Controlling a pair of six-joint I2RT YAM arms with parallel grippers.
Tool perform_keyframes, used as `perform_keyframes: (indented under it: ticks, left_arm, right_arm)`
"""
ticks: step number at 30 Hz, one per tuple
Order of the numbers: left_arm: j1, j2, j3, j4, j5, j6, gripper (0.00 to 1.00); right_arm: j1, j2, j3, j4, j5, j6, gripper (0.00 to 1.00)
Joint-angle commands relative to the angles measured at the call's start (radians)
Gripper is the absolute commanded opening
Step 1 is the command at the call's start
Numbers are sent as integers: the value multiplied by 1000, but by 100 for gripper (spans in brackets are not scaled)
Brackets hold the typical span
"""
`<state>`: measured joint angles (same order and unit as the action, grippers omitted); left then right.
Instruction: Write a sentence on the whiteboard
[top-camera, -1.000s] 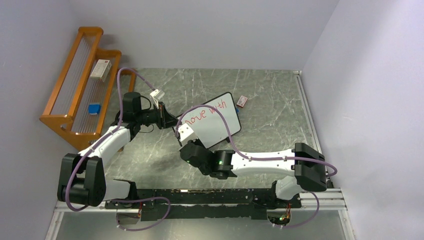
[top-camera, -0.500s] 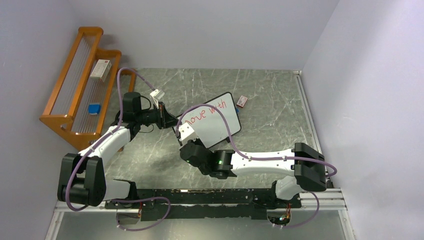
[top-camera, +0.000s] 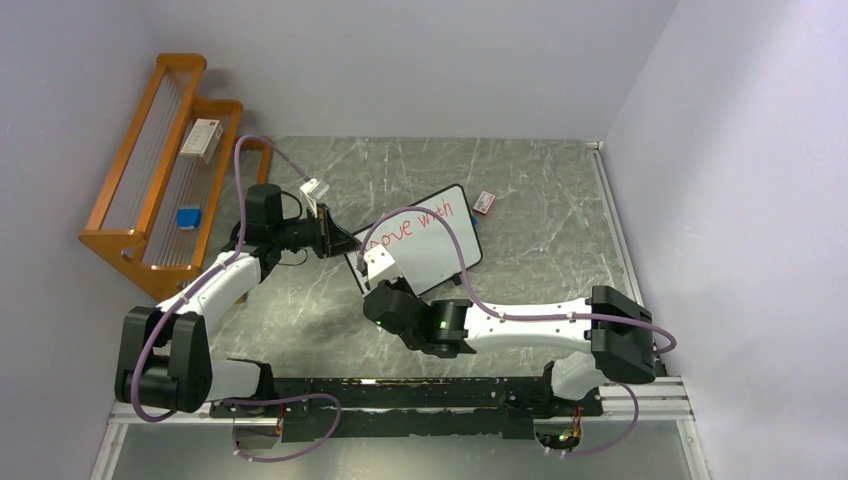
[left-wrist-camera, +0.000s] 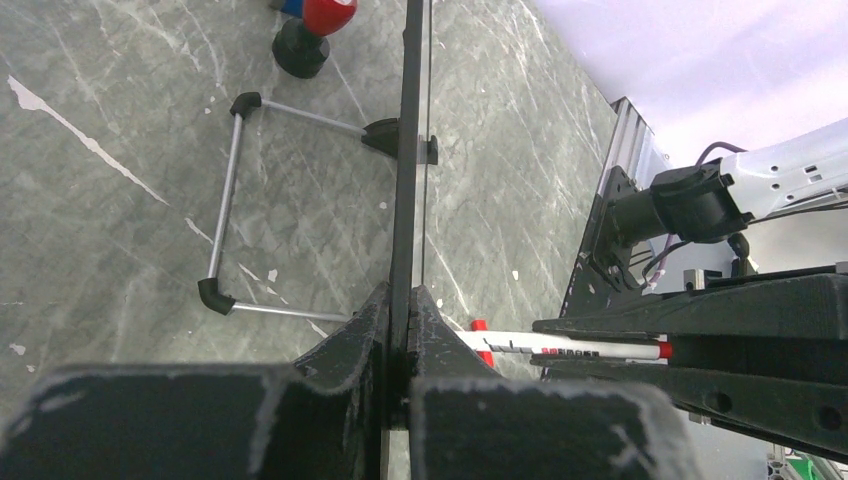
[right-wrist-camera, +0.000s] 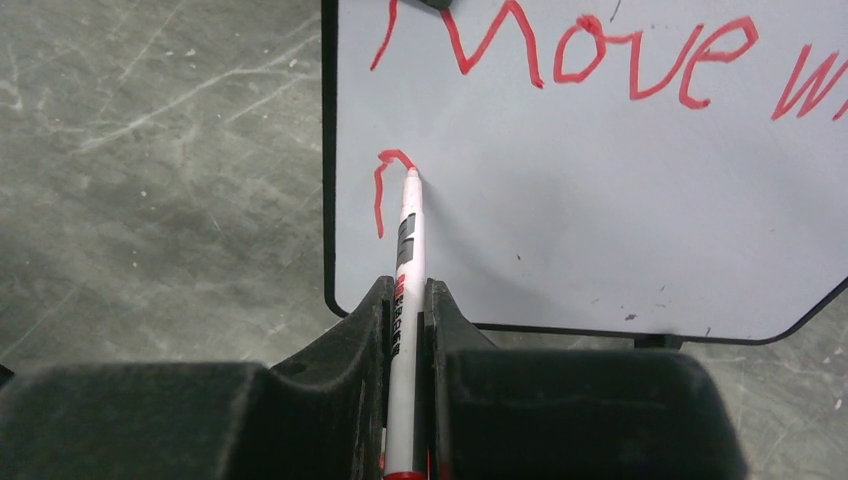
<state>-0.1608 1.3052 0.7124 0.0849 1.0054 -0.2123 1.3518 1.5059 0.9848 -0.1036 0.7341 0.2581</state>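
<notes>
The whiteboard (top-camera: 432, 248) stands tilted on its wire stand (left-wrist-camera: 228, 200) at mid-table, with "Move with" in red along its top. My left gripper (top-camera: 340, 243) is shut on the board's left edge; the left wrist view shows that edge (left-wrist-camera: 410, 150) edge-on between the fingers (left-wrist-camera: 372, 320). My right gripper (top-camera: 378, 275) is shut on a white marker with a red end (right-wrist-camera: 404, 260). The marker's tip touches the whiteboard (right-wrist-camera: 600, 200) at the lower left, at the top of a short red hooked stroke (right-wrist-camera: 382, 185) under the "M".
An orange wooden rack (top-camera: 165, 170) at the far left holds a small box (top-camera: 202, 138) and a blue item (top-camera: 188, 217). A small red-and-white object (top-camera: 484, 202) lies right of the board. A black, red-topped object (left-wrist-camera: 310, 35) stands behind the board.
The right gripper with the marker has shifted slightly to the right along the board's lower left. The left arm and the board have not moved.
</notes>
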Motion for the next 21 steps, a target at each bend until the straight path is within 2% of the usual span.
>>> perform_keyframes:
  ticks: [1,21]
  left_arm:
    - [1,20,-1,-77,-36,22,5]
    - [1,23,2,-82,-40,25,5]
  right_arm:
    - [-17,-16,-31,-36,38,42,0]
    - [11,7,-22,-12,-46,35,0]
